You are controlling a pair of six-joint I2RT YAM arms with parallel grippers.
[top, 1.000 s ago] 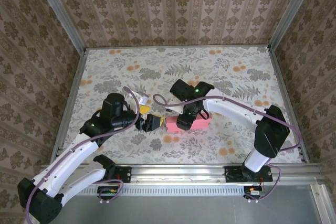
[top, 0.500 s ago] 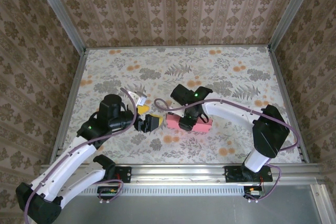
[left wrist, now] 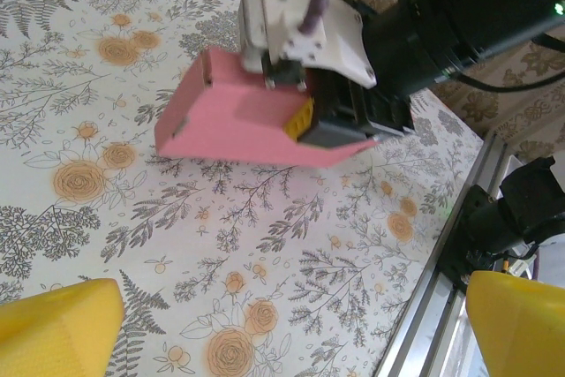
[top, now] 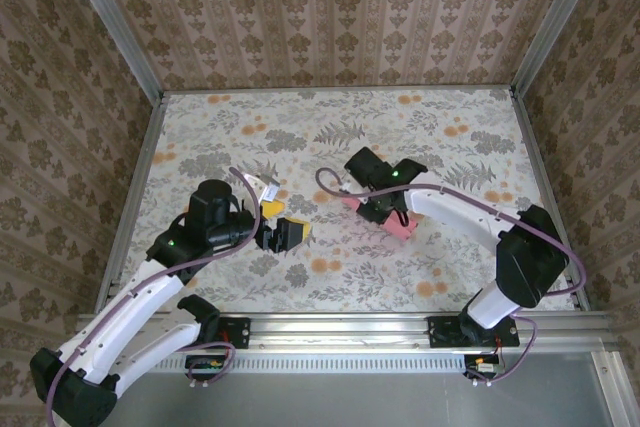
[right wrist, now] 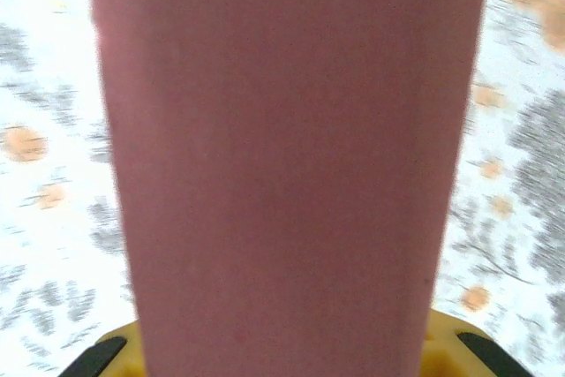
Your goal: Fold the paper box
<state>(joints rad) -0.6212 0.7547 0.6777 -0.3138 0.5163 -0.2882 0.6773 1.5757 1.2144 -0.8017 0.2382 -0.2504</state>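
I am watching the paper box (left wrist: 234,116) through the left wrist camera. It is showing as a slab of thin pink cardboard with a matte, smooth face, sharp creased edges and a small flap corner standing up at one end. The right gripper (left wrist: 320,123) is clenching it at the other end, with a yellow pad pressing on the pink face beside a grey finger, below a white housing with a purple cable. The box is tilting down toward the table (left wrist: 106,218). I cannot tell whether its low edge is touching the glossy print of grey ferns and orange flowers.

The left gripper (top: 291,234) is standing released, its blunt yellow fingertips (left wrist: 55,328) spreading wide with nothing between them.

The overhead camera is flattening the box to a few pink slivers poking out from under the black right wrist. It is placing the box a little right of the table's middle, well apart from the left gripper. It is also giving me the brown damask walls (top: 330,17) and the aluminium rail (top: 400,325) along the near edge. The right wrist camera is looking along the pink face as a broad, blurred, featureless band rising from between its own yellow fingers.
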